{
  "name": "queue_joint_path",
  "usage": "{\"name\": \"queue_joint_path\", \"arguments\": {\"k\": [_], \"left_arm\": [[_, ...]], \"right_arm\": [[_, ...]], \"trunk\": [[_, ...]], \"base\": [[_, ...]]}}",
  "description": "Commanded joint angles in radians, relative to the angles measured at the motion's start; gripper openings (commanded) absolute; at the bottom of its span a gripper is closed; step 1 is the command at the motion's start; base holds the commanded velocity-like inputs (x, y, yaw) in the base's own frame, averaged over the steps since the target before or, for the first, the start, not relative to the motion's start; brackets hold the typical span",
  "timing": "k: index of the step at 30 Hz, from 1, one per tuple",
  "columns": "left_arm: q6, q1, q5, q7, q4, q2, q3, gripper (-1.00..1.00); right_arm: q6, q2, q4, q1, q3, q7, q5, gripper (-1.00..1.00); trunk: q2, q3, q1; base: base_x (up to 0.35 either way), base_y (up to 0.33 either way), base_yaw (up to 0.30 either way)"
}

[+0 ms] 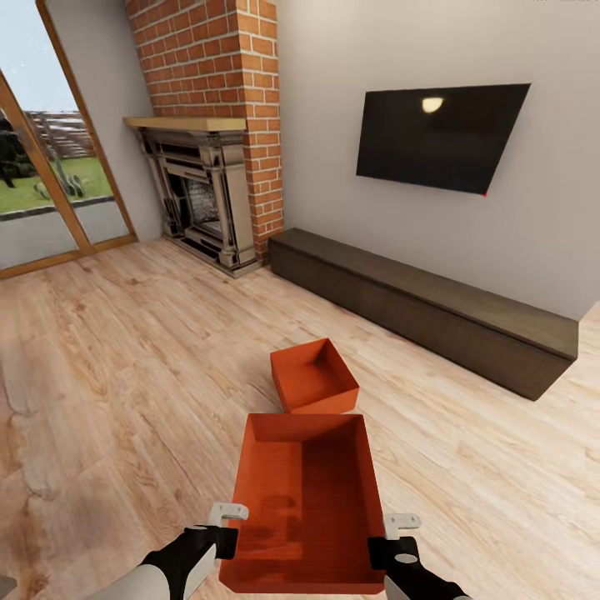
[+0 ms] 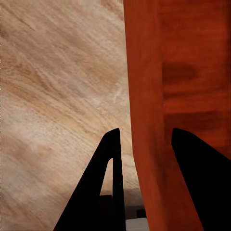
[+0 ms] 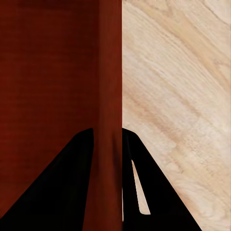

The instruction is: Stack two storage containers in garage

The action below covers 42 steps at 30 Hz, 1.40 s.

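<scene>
Two orange-red storage containers sit before me in the living room, both open-topped and holding nothing. The near container [image 1: 304, 508] hangs between my arms, its long axis running away from me. My left gripper [image 1: 227, 542] straddles its left wall near the near corner, and my right gripper [image 1: 385, 552] straddles the right wall opposite. The far container [image 1: 312, 377] rests on the wood plank floor [image 1: 125, 358], turned at an angle, just beyond the held one's far end.

From my left wrist view, the left wall [image 2: 147, 120] runs between my two dark fingers [image 2: 103, 187], one outside over the planks, the other inside the bin; a sliver of gap shows at the outer finger. From my right wrist view, my fingers [image 3: 139, 192] press close on either side of the right wall [image 3: 109, 96], clamped on it.

Farther off stand the brick fireplace [image 1: 208, 167], the wall-mounted TV [image 1: 437, 137], the long dark cabinet [image 1: 425, 308] and the glass doors [image 1: 50, 167] at far left.
</scene>
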Motion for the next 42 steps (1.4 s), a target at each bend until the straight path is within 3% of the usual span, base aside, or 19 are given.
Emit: {"name": "queue_joint_path", "arguments": {"k": [1,42], "left_arm": [[0.007,0.000,-0.019,0.005,-0.002,0.000,0.000,-1.00],[0.006,0.000,-0.020,0.005,-0.003,0.000,0.000,-1.00]], "right_arm": [[-0.005,0.000,0.000,-0.001,-0.005,-0.005,-0.005,-1.00],[-0.007,-0.003,-0.004,-0.001,-0.005,-0.003,-0.005,-1.00]], "trunk": [[0.007,0.002,-0.004],[0.294,0.131,-0.161]], "base": [[0.000,0.000,0.000],[0.000,0.000,0.000]]}}
